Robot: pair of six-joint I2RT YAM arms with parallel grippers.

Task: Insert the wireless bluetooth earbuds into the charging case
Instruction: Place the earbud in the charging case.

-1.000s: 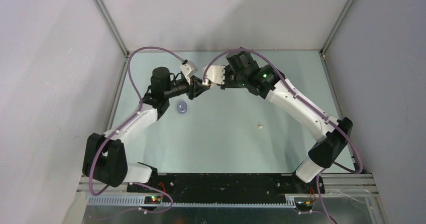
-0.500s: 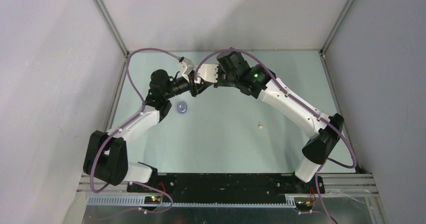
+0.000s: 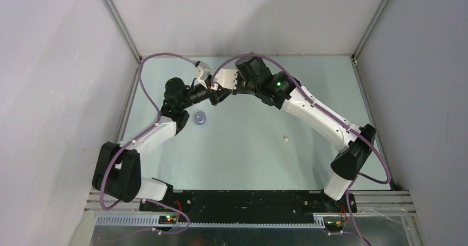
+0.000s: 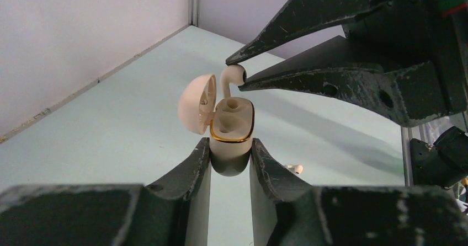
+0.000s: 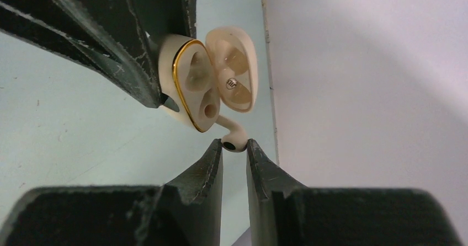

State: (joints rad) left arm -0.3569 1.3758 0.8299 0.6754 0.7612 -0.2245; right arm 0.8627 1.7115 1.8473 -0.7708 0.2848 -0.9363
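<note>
1 charging case [image 4: 232, 126], 2 earbuds [image 4: 232, 76] [image 3: 285, 138].
L end effector [image 4: 230, 156] clamped on open case; R end effector [image 5: 234, 145] pinches 1 earbud, 1 lies on worktop [image 3: 248, 152].

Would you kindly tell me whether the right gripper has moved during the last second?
Yes. In the overhead view the right gripper has shifted left, closer to the lavender object on the table, which lies where it was.

A pale green table [image 3: 248, 158] spreads beneath the jaws, boxed in by plain grey-white walls: a back wall [image 3: 243, 14] just beyond them and side walls [image 3: 49, 91] well off to either side. Aluminium posts [image 3: 117, 21] rise at the far corners. A black plate [image 3: 248, 200] and a metal rail [image 3: 243, 219] edge the near side. The light is even, the shadows soft.
</note>
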